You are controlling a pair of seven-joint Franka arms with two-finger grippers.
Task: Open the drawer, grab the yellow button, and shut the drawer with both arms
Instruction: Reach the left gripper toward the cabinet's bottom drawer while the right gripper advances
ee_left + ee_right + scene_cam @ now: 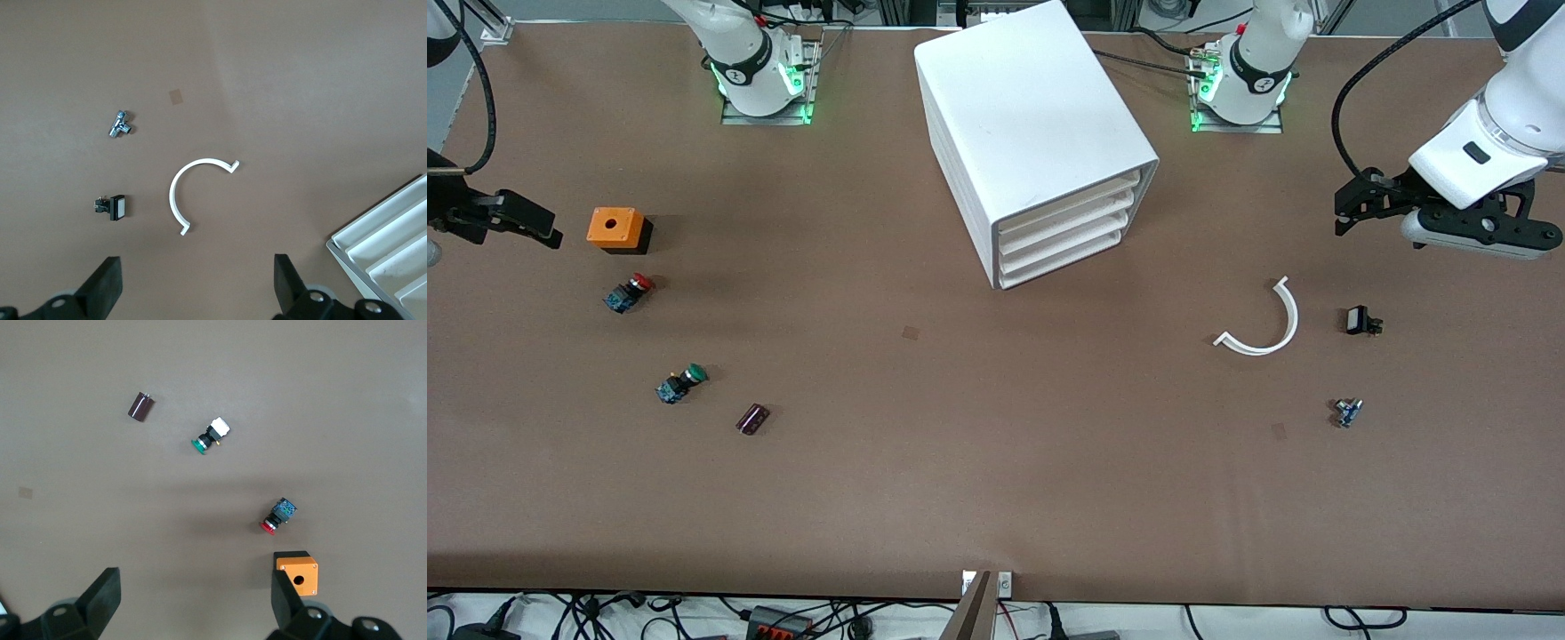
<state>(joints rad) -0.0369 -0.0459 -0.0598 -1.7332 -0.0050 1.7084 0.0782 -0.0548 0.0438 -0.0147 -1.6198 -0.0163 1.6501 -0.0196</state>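
Note:
The white cabinet [1032,124] stands at the middle of the table near the robots' bases. Its uppermost drawer [1069,203] is shut, like the three below it. A corner of the cabinet's front shows in the left wrist view [383,243]. The yellow-capped button is hidden from every view. My left gripper [1353,206] hangs open and empty over the table at the left arm's end [197,287]. My right gripper [529,222] hangs open and empty over the right arm's end [193,603], beside an orange box.
At the right arm's end lie an orange box [615,228], a red-capped button [630,292], a green-capped button [680,383] and a dark cylinder [752,419]. At the left arm's end lie a white curved piece [1272,324], a black part [1360,321] and a metal part [1347,412].

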